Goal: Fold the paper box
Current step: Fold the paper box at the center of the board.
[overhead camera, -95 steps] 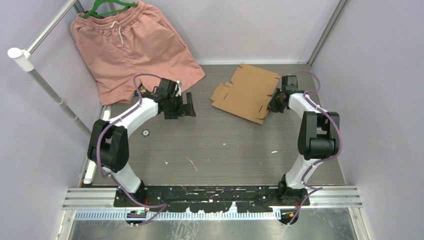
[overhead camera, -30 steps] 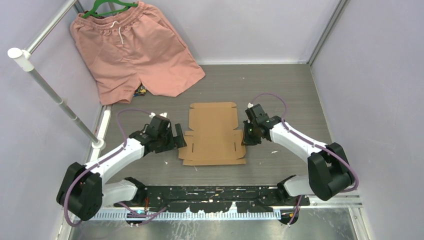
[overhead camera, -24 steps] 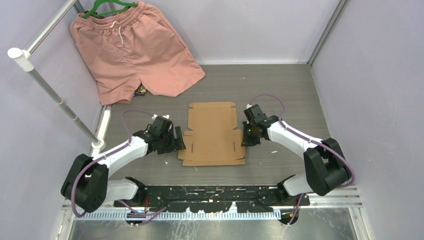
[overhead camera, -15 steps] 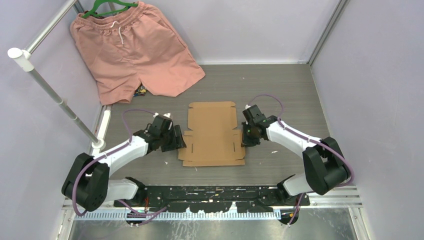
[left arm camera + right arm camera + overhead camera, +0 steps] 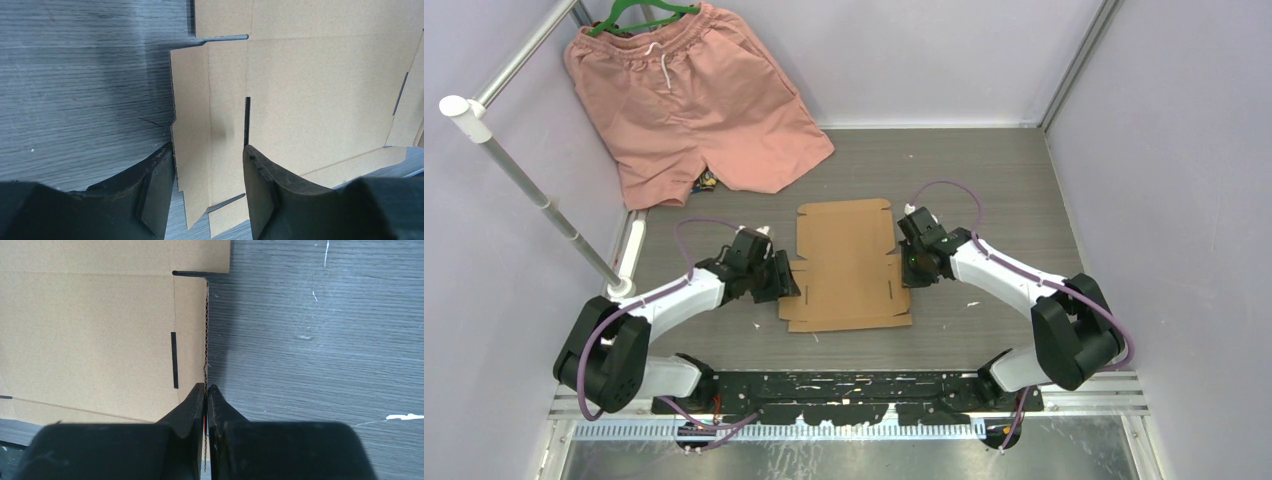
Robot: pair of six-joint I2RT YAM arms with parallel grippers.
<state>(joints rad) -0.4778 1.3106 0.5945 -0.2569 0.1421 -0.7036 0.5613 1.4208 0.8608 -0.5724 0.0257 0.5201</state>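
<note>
- paper box (image 5: 849, 265): brown corrugated cardboard, matt; fluting shows at the cut edge.
- table (image 5: 1004, 190): grey wood-grain top, matt, w/ white scuffs.
- left gripper (image 5: 207, 152) & right gripper (image 5: 206, 388): black plastic, matt, slightly rough.
- shorts (image 5: 694, 100): salmon-pink cloth, soft, creased.
- pole (image 5: 524, 178): metal, satin sheen.
- arm shells (image 5: 1009, 280): white plastic, glossy.

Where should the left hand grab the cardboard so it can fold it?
By its thin left side flap, coming in from the left edge. The cardboard lies flat, so only an edge fits between fingers, and the open left gripper straddles that flap.
</note>
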